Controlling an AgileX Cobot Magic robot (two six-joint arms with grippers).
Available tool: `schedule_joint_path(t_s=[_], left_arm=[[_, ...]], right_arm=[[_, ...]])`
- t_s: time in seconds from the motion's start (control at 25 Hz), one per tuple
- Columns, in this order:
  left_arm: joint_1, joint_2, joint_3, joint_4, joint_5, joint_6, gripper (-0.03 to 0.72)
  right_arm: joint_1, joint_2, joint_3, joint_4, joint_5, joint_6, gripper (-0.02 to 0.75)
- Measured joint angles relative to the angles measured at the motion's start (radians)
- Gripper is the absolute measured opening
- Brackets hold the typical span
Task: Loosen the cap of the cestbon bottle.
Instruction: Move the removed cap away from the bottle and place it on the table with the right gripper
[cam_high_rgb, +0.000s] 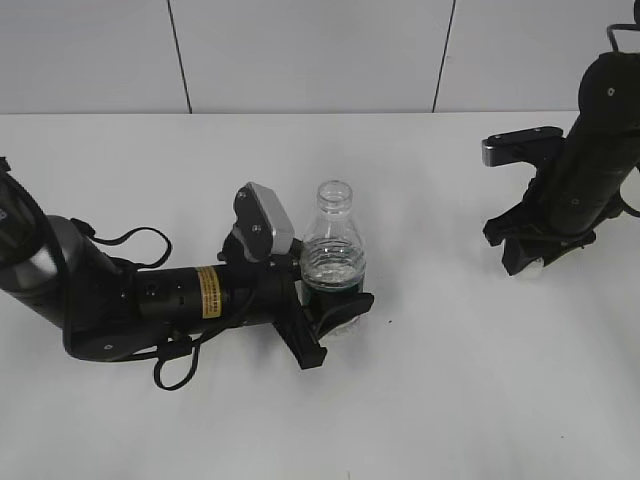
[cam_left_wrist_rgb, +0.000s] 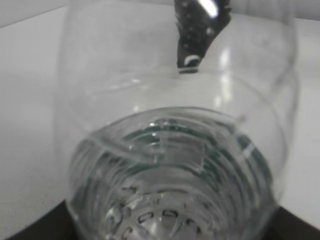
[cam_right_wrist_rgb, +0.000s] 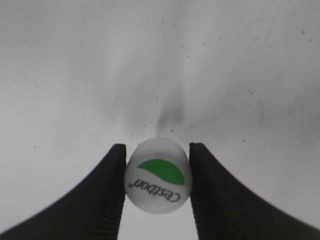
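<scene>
The left tool (cam_high_rgb: 335, 305) is clamped around the base of the upright cestbon bottle (cam_high_rgb: 333, 250), whose neck is bare. The cap (cam_right_wrist_rgb: 158, 175) is already off, pinched in the right tool (cam_right_wrist_rgb: 157, 192), resting low over the desk (cam_high_rgb: 450, 380) well away toward the bottle's three o'clock.

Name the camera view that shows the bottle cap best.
The right wrist view: the white cap sits in sharp close-up between the right end effector's fingers, green mark and "Cestbon" lettering readable. In the exterior view that end effector hides most of the cap. The left wrist view shows the uncapped cestbon bottle, no cap.
</scene>
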Motion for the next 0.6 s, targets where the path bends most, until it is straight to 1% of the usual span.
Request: schedule_joint_path(t_s=[0.52,0.56,0.6], left_arm=[[0.000,0.000,0.000,0.000,0.000,0.000,0.401],[0.000,0.000,0.000,0.000,0.000,0.000,0.401],[0.000,0.000,0.000,0.000,0.000,0.000,0.401]], right_arm=[[0.000,0.059,0.000,0.005,-0.020,-0.010,0.295],[0.000,0.059,0.000,0.006,-0.020,-0.010,0.302],[0.000,0.059,0.000,0.007,-0.020,-0.010,0.331]])
